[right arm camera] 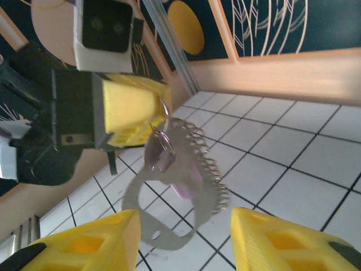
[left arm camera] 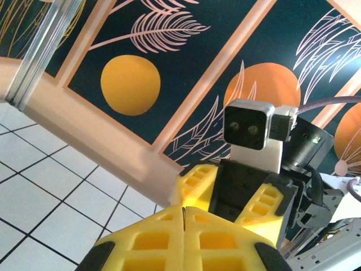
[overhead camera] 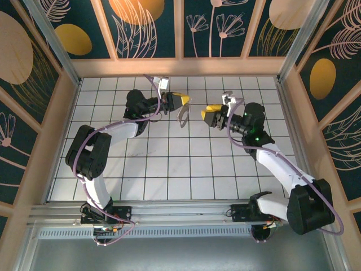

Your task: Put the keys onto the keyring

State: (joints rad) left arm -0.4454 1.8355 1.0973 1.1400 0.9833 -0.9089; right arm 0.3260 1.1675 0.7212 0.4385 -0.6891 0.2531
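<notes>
A white tiled floor (overhead camera: 186,169) fills the centre. Dark teal wall panels (overhead camera: 146,28) with orange discs and pale leaf outlines line the top and sides. A grey metal rail (overhead camera: 180,210) crosses the bottom.

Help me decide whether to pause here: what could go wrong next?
1. The left gripper pinches the keyring at its very fingertips, and it dangles above the tiles; a nudge could drop it.
2. The open right gripper flanks the hanging bundle, with the chain and the key close together; closing now would catch nothing.
</notes>
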